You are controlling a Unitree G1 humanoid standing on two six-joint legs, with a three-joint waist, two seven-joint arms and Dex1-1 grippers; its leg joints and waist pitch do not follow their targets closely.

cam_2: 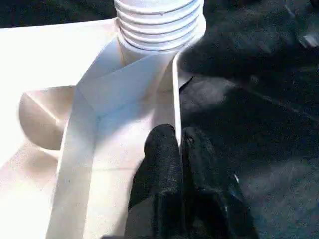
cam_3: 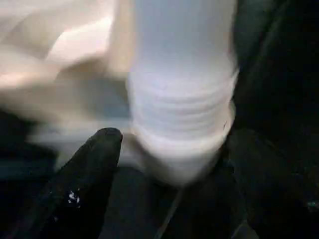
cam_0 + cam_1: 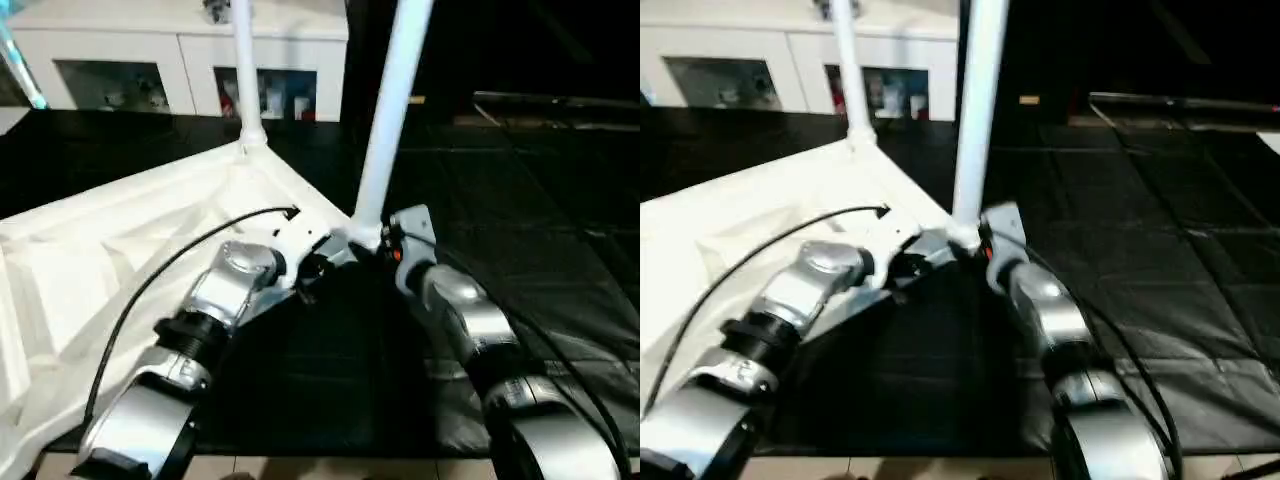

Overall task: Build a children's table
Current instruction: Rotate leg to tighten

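Observation:
The white tabletop [image 3: 110,250] lies upside down on black matting, ribbed underside up. One white leg [image 3: 245,60] stands in its far corner socket. A second leg [image 3: 392,110] stands upright in the near corner socket [image 3: 362,236], its ridged base [image 1: 159,25] just above the socket. My left gripper [image 1: 179,137] is shut on the tabletop's thin rim [image 1: 175,94] just short of that socket. My right gripper [image 2: 174,144] is open, with one finger [image 2: 89,174] on each side of the ridged base [image 2: 182,124] of this leg, gaps showing on both sides.
A white glass-door cabinet [image 3: 180,60] stands behind the tabletop. Black floor matting [image 3: 530,200] spreads to the right and in front of the tabletop. A black cable [image 3: 150,285] arcs over my left forearm. A pale floor strip [image 3: 300,468] runs along the near edge.

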